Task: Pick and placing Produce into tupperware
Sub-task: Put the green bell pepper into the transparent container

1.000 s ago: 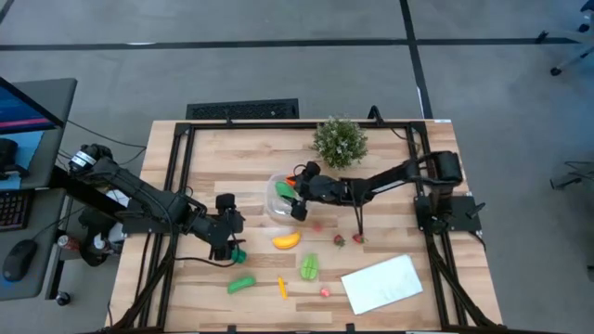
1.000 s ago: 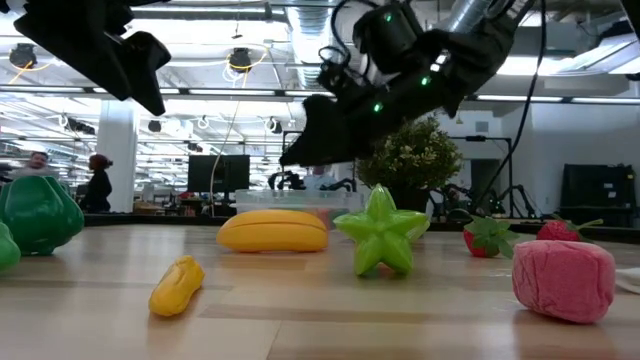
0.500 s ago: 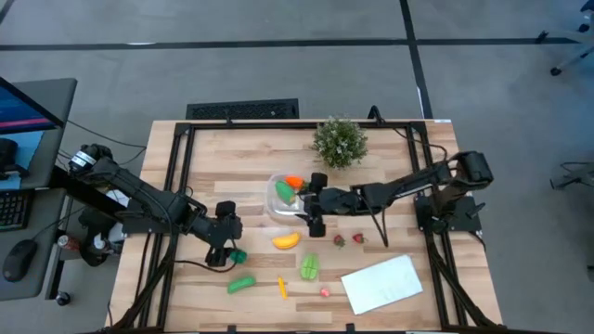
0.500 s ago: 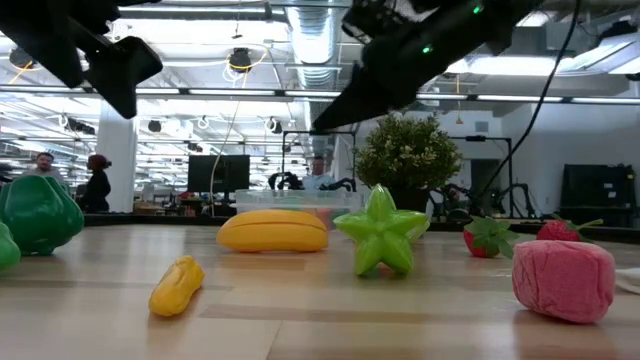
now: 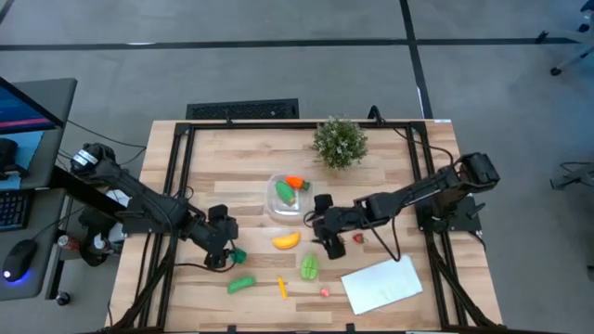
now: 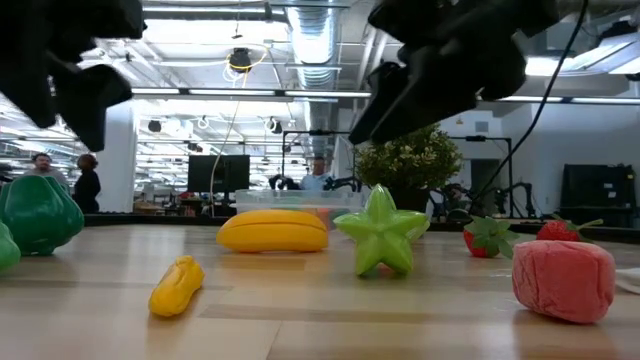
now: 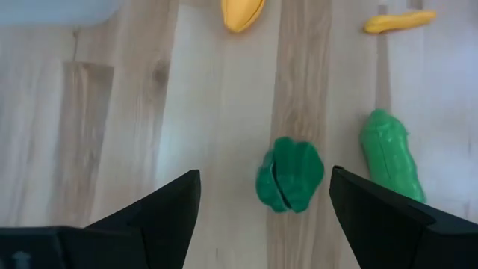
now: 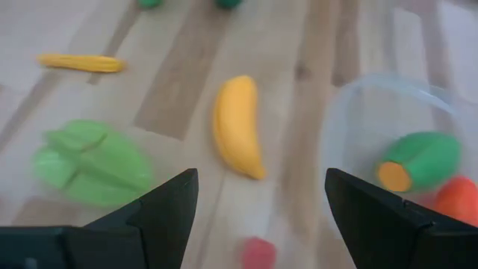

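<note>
Hovering above the wooden table (image 5: 251, 153), the right gripper (image 5: 330, 243) is seen with its fingers spread wide and nothing held between them; it is placed between the banana (image 5: 286, 240) on its left and two red berries (image 5: 357, 238) on its right, just far of the green star fruit (image 5: 309, 266). The left gripper (image 5: 218, 252) is likewise wide open and empty, held over the left half of the table, with the green pepper (image 5: 238, 255) just beside it. In the left wrist view the pepper (image 7: 290, 173) is framed between the two fingers, apart from both, with the green cucumber (image 7: 389, 154) next to it. The tupperware (image 5: 284, 197) sits near the table's middle, well apart from the left gripper but close to the right one, and a green piece (image 5: 285, 192) and an orange piece (image 5: 295, 182) are held in it. Nearer the front edge, the cucumber, a small yellow-orange piece (image 5: 282, 288) and a pink berry (image 5: 326, 291) are laid out. A potted plant (image 5: 340, 141) stands at the far side, and a white sheet (image 5: 381, 284) lies at the near right.
</note>
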Controlling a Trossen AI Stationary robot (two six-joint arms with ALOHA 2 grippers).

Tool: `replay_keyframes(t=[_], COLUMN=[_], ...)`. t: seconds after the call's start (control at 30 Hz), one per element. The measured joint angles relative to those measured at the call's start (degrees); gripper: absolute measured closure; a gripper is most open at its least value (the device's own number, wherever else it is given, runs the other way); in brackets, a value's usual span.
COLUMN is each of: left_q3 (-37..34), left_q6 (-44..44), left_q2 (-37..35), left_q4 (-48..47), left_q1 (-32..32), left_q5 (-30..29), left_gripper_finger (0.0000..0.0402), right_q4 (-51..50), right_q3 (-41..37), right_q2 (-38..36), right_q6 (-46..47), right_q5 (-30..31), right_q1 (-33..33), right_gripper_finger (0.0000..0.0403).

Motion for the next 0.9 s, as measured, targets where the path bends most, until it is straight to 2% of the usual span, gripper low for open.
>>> replay_keyframes(t=[0.27, 0.9], left_q3=[-3.3, -3.4], left_q6=[-4.1, -9.9], left_q2=[0.0, 1.7], left_q4=[5.2, 7.7], left_q1=[-0.8, -2.3], left_q5=[-0.3, -3.4], left_gripper_finger=[0.0117, 0.0117], right_q4=[-1.0, -2.3], right_q3=[0.0, 0.0], right_q2=[-0.6, -0.5], right_q6=[0.9, 4.0], right_q5=[0.0, 0.2], right_q1=[3.5, 7.5], right_gripper_finger=[0.0116, 0.0116])
